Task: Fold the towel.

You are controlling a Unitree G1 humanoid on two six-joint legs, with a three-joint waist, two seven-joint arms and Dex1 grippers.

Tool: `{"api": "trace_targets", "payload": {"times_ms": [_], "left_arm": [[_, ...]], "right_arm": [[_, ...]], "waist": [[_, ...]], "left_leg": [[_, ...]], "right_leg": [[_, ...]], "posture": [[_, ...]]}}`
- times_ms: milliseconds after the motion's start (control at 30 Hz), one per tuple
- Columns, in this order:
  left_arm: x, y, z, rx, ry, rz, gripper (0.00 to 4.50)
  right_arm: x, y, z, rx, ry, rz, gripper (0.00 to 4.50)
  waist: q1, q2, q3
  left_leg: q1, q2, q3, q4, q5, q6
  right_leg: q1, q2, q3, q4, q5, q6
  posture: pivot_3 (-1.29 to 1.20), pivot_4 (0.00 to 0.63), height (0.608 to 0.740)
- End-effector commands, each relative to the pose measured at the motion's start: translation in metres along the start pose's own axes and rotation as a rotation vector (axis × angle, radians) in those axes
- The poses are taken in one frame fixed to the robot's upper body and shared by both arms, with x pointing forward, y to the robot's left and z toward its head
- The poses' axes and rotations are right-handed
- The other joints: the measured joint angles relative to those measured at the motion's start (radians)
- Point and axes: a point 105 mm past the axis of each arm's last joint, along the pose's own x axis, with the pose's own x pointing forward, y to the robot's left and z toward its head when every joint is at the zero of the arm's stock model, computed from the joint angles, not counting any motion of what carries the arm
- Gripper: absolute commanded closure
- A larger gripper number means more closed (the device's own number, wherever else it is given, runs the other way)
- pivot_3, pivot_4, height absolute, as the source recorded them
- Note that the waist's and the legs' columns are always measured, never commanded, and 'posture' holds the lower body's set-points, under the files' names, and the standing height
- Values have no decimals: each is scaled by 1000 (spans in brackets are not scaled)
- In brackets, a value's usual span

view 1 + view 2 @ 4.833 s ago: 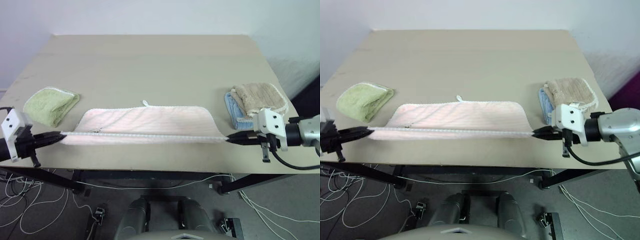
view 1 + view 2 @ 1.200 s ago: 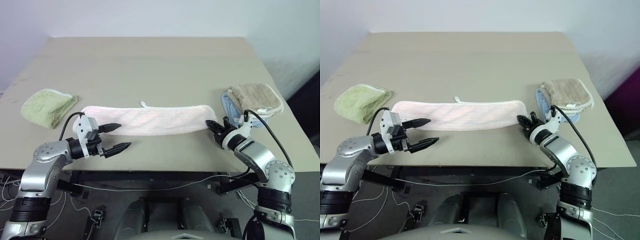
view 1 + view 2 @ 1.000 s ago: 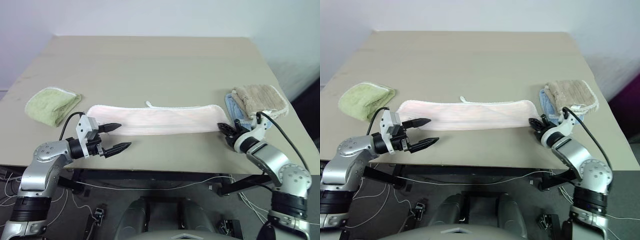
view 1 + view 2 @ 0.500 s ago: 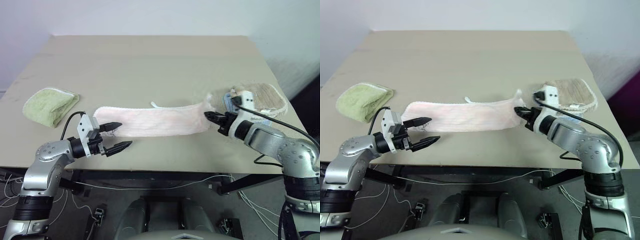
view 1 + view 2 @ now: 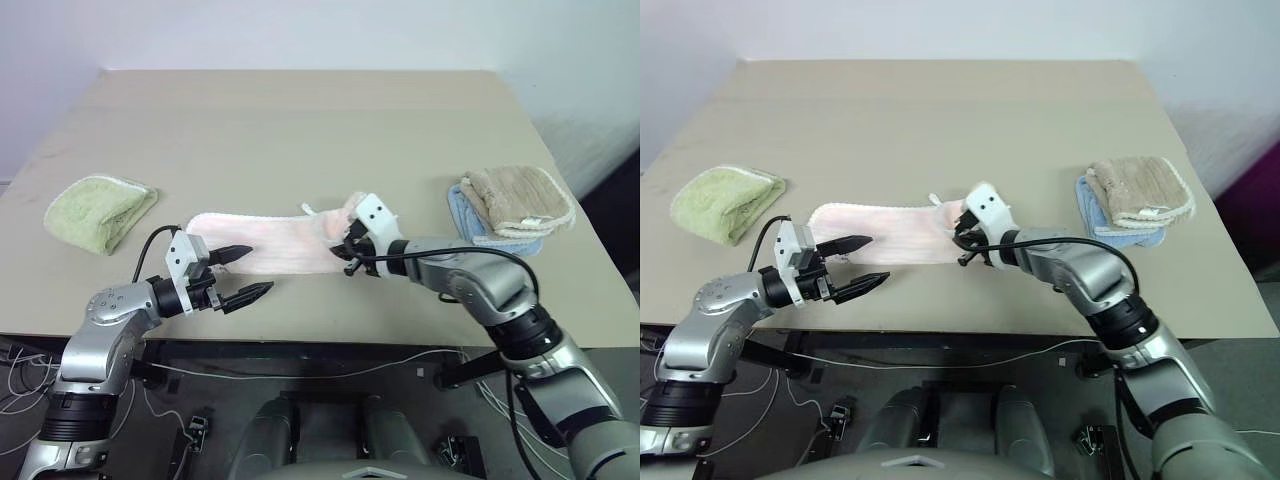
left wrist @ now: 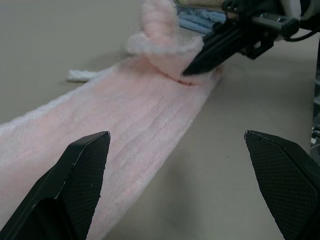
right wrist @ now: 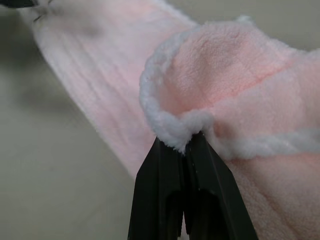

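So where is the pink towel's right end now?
The right tool pinches it near the table's middle, doubled back over the towel lying flat.

- The right gripper (image 5: 349,262), clamped on the towel (image 5: 270,245) at its right end, has swung from near the table's (image 5: 300,120) right edge to near the middle of the table.
- That end now curls up over the strip, which has grown shorter.
- The towel's small loop (image 5: 307,210) now lies just beside the gripper.

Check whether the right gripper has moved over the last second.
Yes. The right gripper, shut on the towel end, has swept left, away from the beige towel, toward the left gripper.
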Motion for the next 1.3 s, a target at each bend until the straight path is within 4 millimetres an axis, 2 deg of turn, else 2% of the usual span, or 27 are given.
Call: {"api": "trace_targets", "payload": {"times_ms": [33, 300, 433, 700, 800, 867, 900, 1033, 1167, 1233, 1300], "left_arm": [[2, -5, 10, 43, -31, -7, 0], [3, -6, 9, 37, -34, 0, 0], [4, -6, 9, 35, -38, -1, 0], [2, -6, 8, 20, -42, 12, 0], [0, -6, 7, 14, -43, 25, 0], [-1, -5, 6, 10, -43, 34, 0], [-1, -5, 6, 9, -44, 37, 0], [-1, -6, 5, 2, -45, 44, 0], [-1, -6, 6, 4, -46, 51, 0], [-2, -6, 7, 7, -46, 59, 0], [-5, -6, 7, 9, -44, 71, 0]], "right_arm": [[7, 3, 10, -69, -24, 16, 4482], [8, 4, 14, -76, -48, 33, 4482], [1, 12, 25, -31, -116, 83, 3531], [-34, 16, 51, -2, -278, 122, 756], [-47, 3, 53, 29, -307, 82, 756], [-49, -14, 51, 62, -312, 15, 756], [-48, -26, 50, 79, -309, -37, 942], [-31, -54, 43, 73, -296, -133, 1994], [-1, -65, 35, -3, -262, -173, 3452], [10, -63, 34, -42, -254, -160, 4126], [20, -54, 35, -53, -263, -114, 4126]], "waist": [[0, 0, 0], [-1, 0, 0], [0, 0, 0], [1, 0, 0], [1, 0, 0], [1, 0, 0], [1, 0, 0], [-2, 0, 0], [-6, 0, 0], [-5, 0, 0], [-5, 0, 0]], "left_leg": [[0, 0, 0, 0, 0, 0], [0, 0, 0, -1, 0, 0], [0, 0, 0, -1, 0, 0], [0, 0, -1, -1, 0, 0], [0, -1, -1, -1, 0, 0], [0, -1, -1, -1, 0, 0], [0, -1, -1, -1, 0, 0], [0, 0, 0, -2, 0, 0], [0, 0, 0, -3, 0, 0], [0, -1, 1, -3, 0, -1], [0, -1, 1, -3, 0, -1]], "right_leg": [[0, 0, 0, 0, 0, 0], [0, 0, 0, 0, 0, 0], [-1, 0, 0, 0, 0, 0], [0, -1, 0, 0, 0, 0], [0, -1, 0, 0, 0, 0], [0, -1, 0, 0, 0, 0], [0, -1, 0, 0, 0, 0], [-1, -1, 0, 0, 0, 0], [-2, 0, 1, 0, 0, 0], [-2, 0, 0, 0, 0, 0], [-2, 0, 0, 0, 0, 0]], "posture": [[0, 150, 740], [0, 150, 740], [0, 150, 740], [0, 150, 740], [0, 150, 740], [0, 150, 740], [0, 150, 740], [0, 150, 740], [0, 150, 740], [0, 150, 740], [0, 150, 740]]}}
